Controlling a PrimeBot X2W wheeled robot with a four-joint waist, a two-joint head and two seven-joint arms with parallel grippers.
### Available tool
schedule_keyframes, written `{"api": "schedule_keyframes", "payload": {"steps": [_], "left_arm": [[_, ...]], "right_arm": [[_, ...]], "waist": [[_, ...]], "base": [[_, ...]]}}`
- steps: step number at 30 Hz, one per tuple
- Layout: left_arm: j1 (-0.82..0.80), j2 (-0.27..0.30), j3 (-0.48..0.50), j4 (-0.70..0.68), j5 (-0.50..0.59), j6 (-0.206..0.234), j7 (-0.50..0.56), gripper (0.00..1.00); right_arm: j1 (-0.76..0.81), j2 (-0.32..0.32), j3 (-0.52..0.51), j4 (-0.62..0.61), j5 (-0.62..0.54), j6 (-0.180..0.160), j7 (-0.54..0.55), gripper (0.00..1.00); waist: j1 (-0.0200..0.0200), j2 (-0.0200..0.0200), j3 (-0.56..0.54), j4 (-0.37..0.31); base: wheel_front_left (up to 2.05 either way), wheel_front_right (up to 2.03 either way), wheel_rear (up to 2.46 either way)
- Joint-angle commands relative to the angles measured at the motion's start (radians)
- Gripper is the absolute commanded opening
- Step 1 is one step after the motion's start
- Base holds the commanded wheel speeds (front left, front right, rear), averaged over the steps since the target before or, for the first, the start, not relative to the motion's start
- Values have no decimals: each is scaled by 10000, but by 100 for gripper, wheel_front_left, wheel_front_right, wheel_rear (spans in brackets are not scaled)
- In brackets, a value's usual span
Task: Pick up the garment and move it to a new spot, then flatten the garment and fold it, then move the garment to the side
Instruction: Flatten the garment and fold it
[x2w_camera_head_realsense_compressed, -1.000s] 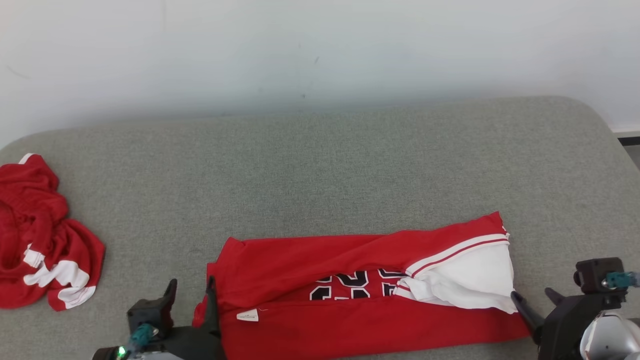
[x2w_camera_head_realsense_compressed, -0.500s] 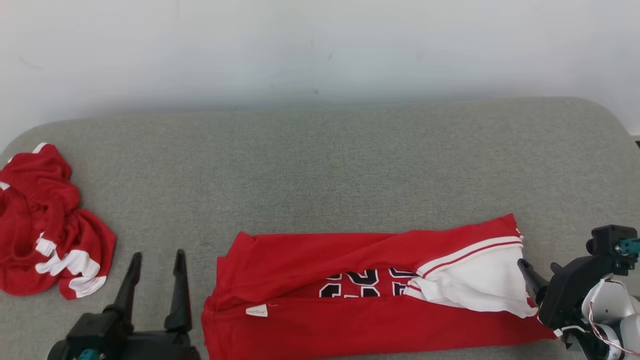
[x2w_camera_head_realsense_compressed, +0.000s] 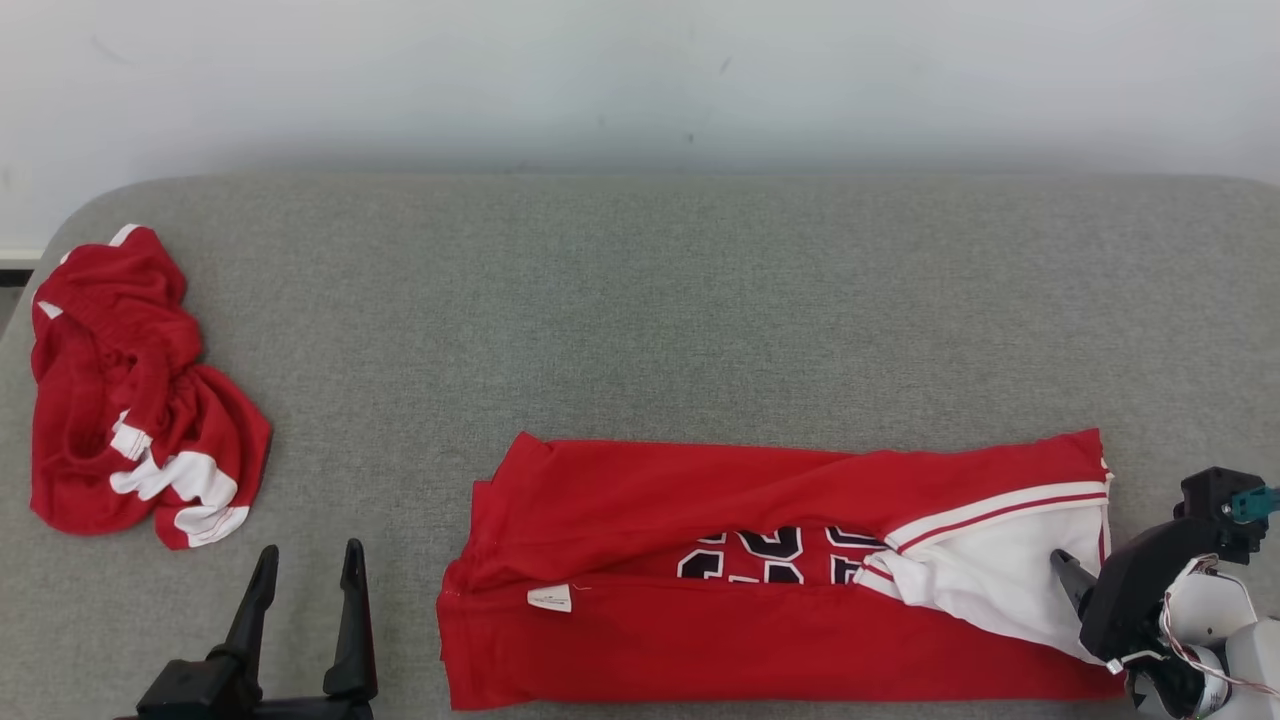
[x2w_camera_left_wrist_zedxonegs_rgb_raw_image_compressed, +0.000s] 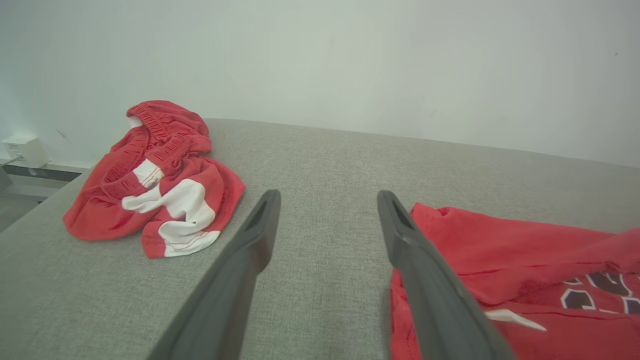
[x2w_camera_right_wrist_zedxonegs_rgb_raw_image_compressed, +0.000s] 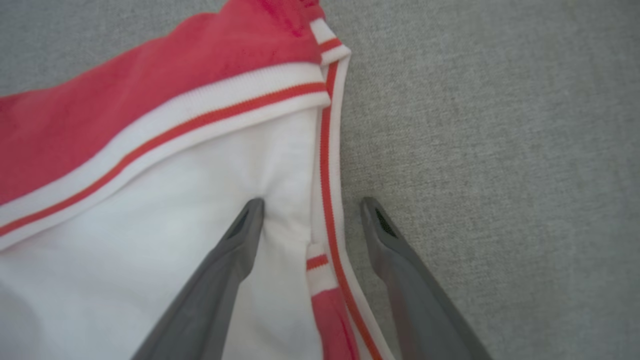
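Your left gripper (x2w_camera_head_realsense_compressed: 308, 552) is matte black all over: two long skinny fingers (x2w_camera_head_realsense_compressed: 350, 620) that taper to blunt tips, sprouting from a chunky black base (x2w_camera_head_realsense_compressed: 190, 690). On the wrist cams the fingers look more charcoal grey. They're smooth plastic, each with a little slotted recess on the inner face just below the tip. Your right gripper (x2w_camera_head_realsense_compressed: 1075, 575) has the same dark fingers on an angular black housing (x2w_camera_head_realsense_compressed: 1140, 590), with a boxy black module (x2w_camera_head_realsense_compressed: 1215, 495) behind it sporting a teal plug (x2w_camera_head_realsense_compressed: 1255, 500). Below that you've got a rounded white forearm shell (x2w_camera_head_realsense_compressed: 1215, 610) and a few thin red and white wires (x2w_camera_head_realsense_compressed: 1185, 660) looping out.
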Motion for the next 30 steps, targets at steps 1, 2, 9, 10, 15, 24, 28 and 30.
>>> {"api": "schedule_keyframes", "payload": {"steps": [1,2,9,10,15,24,28,30], "left_arm": [[-50,-54,131,76,107,-106,0,100],[-88,-82,185,95,159,-159,0,100],[-79,-215,499,229,202,-326,0,100],[-60,-228,549,268,190,-349,0,100],[-168,-278,734,475,250,-441,0,100],[-132,-316,736,622,273,-587,0,100],[57,-324,702,660,285,-610,0,100],[168,-327,690,672,249,-600,0,100]], "right_arm": [[-30,166,-21,313,-93,-25,127,100],[-54,223,4,440,-119,-25,173,100],[-277,203,434,587,-246,0,220,0],[-370,69,504,565,-344,-3,152,0],[-862,-630,408,557,-804,-34,-26,0],[-744,-1546,-691,554,-1562,-29,-49,0],[-492,-1664,-1212,282,-2049,-28,49,0],[-333,-1484,-1178,44,-2111,-28,152,0]], "waist": [[0,0,147,144],[0,0,170,166],[0,0,184,120],[0,0,176,73],[0,0,40,-137],[0,0,-448,-425],[0,0,-735,-506],[0,0,-878,-543]], "base": [[0,0,0],[0,0,0],[0,0,0],[0,0,0],[0,0,0],[0,0,0],[0,0,0],[0,0,0]]}}
